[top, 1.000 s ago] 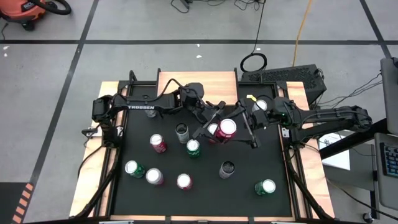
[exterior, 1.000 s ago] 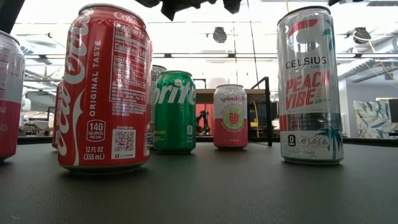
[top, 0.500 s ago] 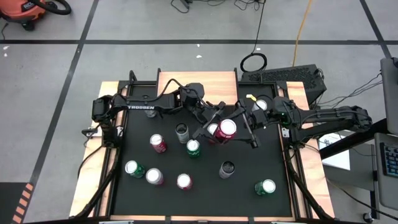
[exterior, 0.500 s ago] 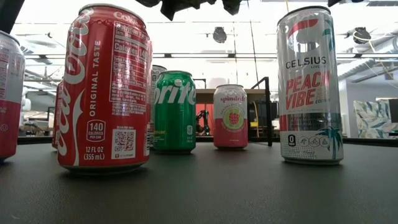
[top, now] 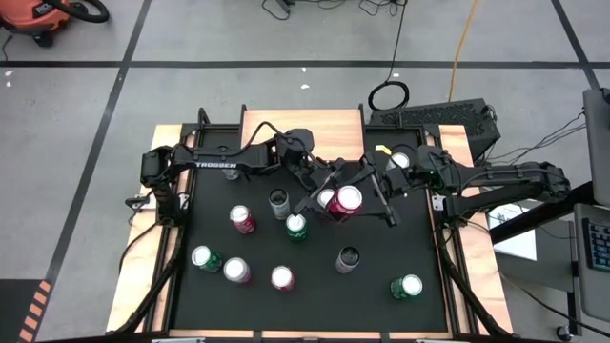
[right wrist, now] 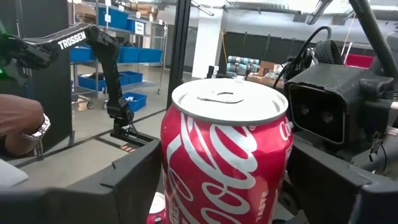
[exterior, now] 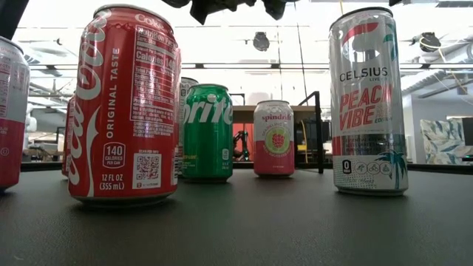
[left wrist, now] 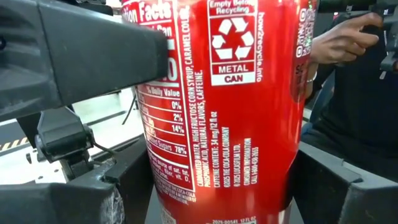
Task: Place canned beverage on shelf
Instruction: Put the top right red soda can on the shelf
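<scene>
left gripper [top: 325, 191] sits just below the shelf [top: 303, 127] front edge, over the mat [top: 305, 276], fingers spread about a can's width with the coke can [top: 345, 200] between them. in the left wrist view the coke can [left wrist: 224, 106] fills the gap between the two dark fingers [left wrist: 93, 56], touching or nearly so; looks gripped. the can is upright, held above the mat, in front of the shelf, not on it. a second can top shows right beside it on its left, under the gripper.

right gripper [top: 367, 195] comes in from the right of the shelf and also straddles the same coke can; in the right wrist view the coke can [right wrist: 227, 155] stands between its fingers [right wrist: 124, 180] with a thin gap either side, so open around it, cannot tell if touching. a person's hand [right wrist: 18, 127] shows in the room behind.

other cans stand on the mat further from the shelf: dark can [top: 278, 202], sprite can [top: 296, 226], red can [top: 242, 219], more along the near edge. low view shows a big coke can [exterior: 126, 103], sprite can [exterior: 207, 133], pink can [exterior: 273, 138], celsius can [exterior: 367, 100], with the shelf [exterior: 255, 114] behind them.
</scene>
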`<act>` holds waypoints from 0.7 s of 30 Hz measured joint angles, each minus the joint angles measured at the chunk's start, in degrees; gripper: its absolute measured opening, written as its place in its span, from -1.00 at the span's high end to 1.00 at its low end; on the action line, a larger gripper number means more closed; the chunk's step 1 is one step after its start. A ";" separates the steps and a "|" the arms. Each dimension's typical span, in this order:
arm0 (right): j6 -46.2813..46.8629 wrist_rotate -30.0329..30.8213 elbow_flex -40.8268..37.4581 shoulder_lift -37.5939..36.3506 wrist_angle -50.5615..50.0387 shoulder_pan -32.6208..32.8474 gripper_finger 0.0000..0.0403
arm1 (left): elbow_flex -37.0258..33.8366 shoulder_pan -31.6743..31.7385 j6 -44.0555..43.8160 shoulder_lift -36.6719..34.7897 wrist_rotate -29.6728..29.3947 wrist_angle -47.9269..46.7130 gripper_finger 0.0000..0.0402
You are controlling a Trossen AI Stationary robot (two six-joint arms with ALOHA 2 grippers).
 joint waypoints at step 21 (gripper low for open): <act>-1.76 0.16 0.07 -0.42 -1.01 -1.63 -0.38 | 0.00 0.83 -1.81 -0.07 -5.55 -0.14 -0.78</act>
